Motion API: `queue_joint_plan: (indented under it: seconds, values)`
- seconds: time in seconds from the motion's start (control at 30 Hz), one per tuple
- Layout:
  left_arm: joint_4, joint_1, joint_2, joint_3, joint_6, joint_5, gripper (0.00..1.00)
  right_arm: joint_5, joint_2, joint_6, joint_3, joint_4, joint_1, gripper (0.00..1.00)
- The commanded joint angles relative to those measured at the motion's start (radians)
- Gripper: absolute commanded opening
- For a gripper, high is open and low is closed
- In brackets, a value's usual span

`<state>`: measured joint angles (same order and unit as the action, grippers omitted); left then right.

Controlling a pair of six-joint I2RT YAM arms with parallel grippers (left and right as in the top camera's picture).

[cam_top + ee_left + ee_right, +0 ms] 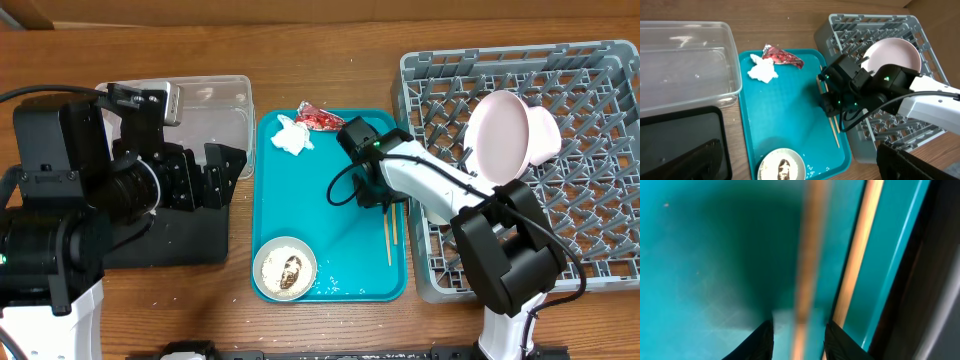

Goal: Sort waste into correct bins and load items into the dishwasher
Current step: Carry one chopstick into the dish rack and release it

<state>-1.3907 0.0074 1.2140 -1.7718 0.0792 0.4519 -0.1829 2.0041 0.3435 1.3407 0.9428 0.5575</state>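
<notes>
Your right hand (pixel 801 337) sat low on the teal tray (pixel 300 200), fingers (pixel 762 340) a little apart. One of the chopsticks (pixel 390 240) lay between them, the other just beside. Your left hand (pixel 205 172) was wide open.

Serving tray (pixel 300 200): plain teal
Wrapper (pixel 322 118): shiny red
Tissue wad (pixel 292 138): white
Bowl (pixel 262 258): off-white
Scrap (pixel 291 268) in bowl: brown
Chopsticks (pixel 390 238): pale wood
Plate (pixel 498 135): pale pink
Dish rack (pixel 600 80): grey, grid pattern
Tub (pixel 215 105): clear
Shallow tray (pixel 190 240): black
Table (pixel 330 330): brown wood grain
</notes>
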Motion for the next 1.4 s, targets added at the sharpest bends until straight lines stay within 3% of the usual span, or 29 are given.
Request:
queue_joint_plan:
  seconds: [0.0,0.13,0.23,0.43,0.63,0.9,1.17,1.37]
  values:
    - [0.003,0.005,0.003,-0.011,0.013,0.009,1.0,0.014,0.053,-0.008,-0.006,0.001,-0.023,0.36]
    - [0.003,0.005,0.003,-0.011,0.013,0.008,1.0,0.179,0.053,-0.116,-0.006,0.006,-0.018,0.28]
    - [0.003,0.005,0.003,-0.011,0.013,0.009,1.0,0.177,0.053,-0.112,-0.006,0.012,-0.009,0.04]
    - [0.003,0.005,0.003,-0.011,0.013,0.009,1.0,0.178,0.021,-0.104,0.04,0.066,-0.009,0.04]
    - [0.003,0.005,0.003,-0.011,0.013,0.009,1.0,0.166,-0.145,-0.101,0.141,0.129,-0.02,0.04]
    - [0.003,0.005,0.003,-0.011,0.013,0.009,1.0,-0.038,-0.341,-0.138,0.217,0.056,-0.13,0.04]
    - [0.003,0.005,0.003,-0.011,0.013,0.009,1.0,0.006,-0.286,-0.26,0.216,-0.085,-0.28,0.04]
    - [0.003,0.005,0.003,-0.011,0.013,0.009,1.0,0.019,-0.196,-0.323,0.216,-0.135,-0.296,0.04]
